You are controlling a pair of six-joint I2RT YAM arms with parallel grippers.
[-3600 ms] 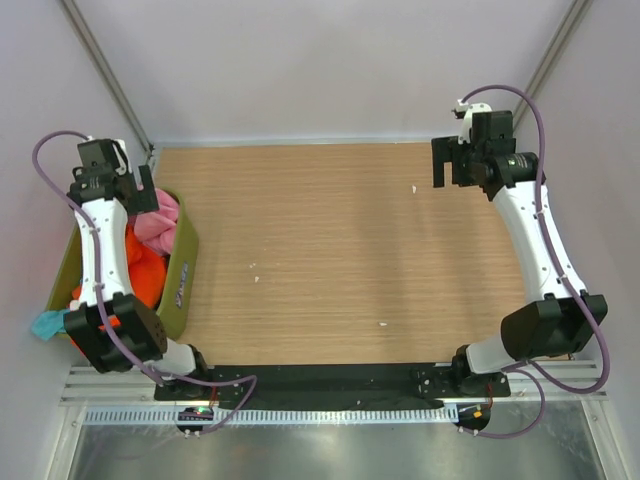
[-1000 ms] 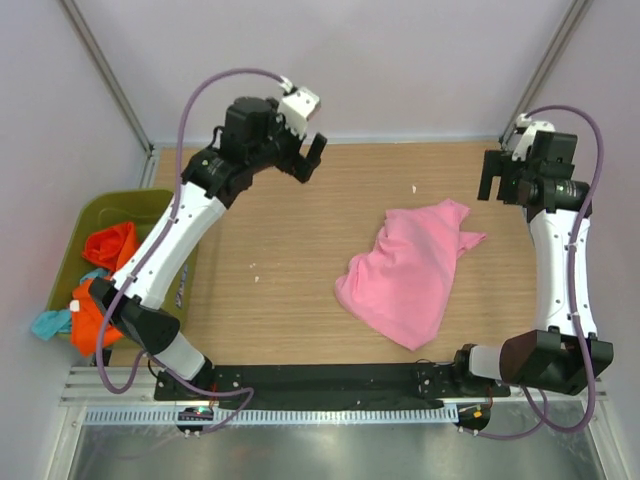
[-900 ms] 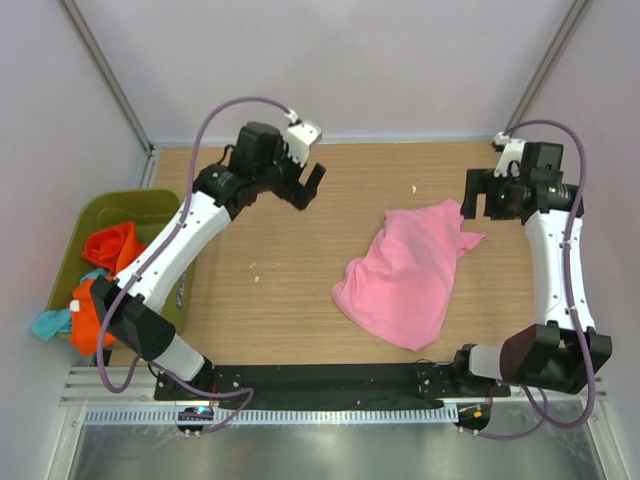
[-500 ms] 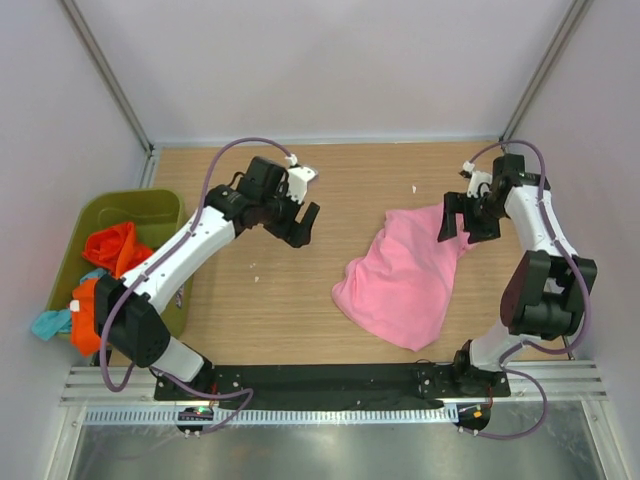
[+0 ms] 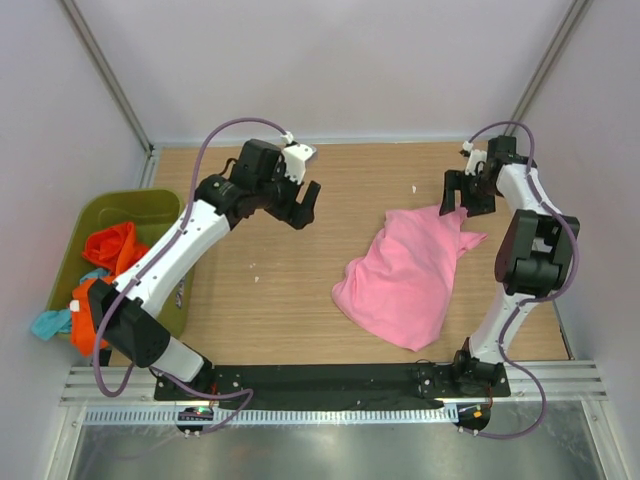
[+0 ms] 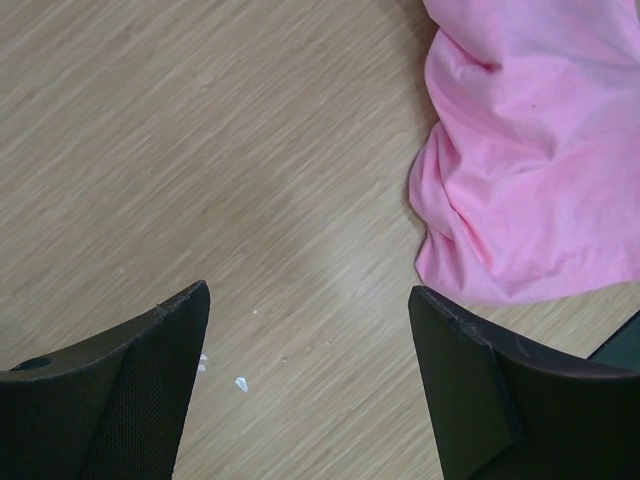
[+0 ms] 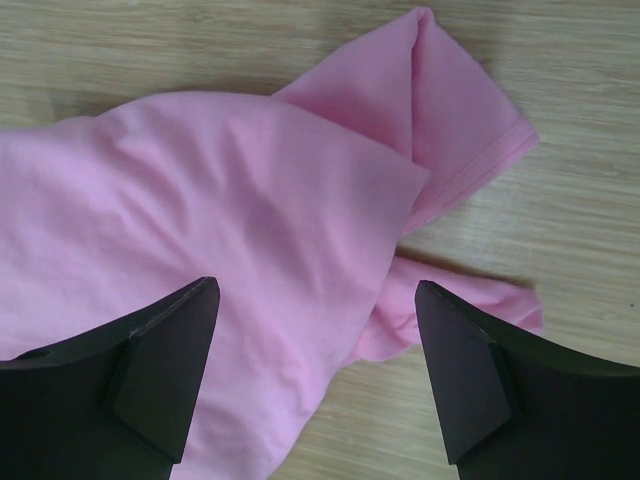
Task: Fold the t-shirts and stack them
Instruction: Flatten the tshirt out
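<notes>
Lying on table: crumpled pink cotton t-shirt (image 5: 405, 275) spread unfolded on the light wooden tabletop (image 5: 290, 300), right of centre, with one sleeve pointing toward the right edge.
Left gripper (image 5: 305, 208): jaws wide apart, holding nothing, above bare wood to the left of the shirt.
Right gripper (image 5: 463, 205): jaws wide apart, empty, above the shirt's far sleeve corner; whether it touches the cloth cannot be told.
Bin: olive-green plastic tub (image 5: 150, 205) at the table's left edge, holding a bunched orange garment (image 5: 110, 245); a teal cloth (image 5: 45, 322) hangs at its near corner.
</notes>
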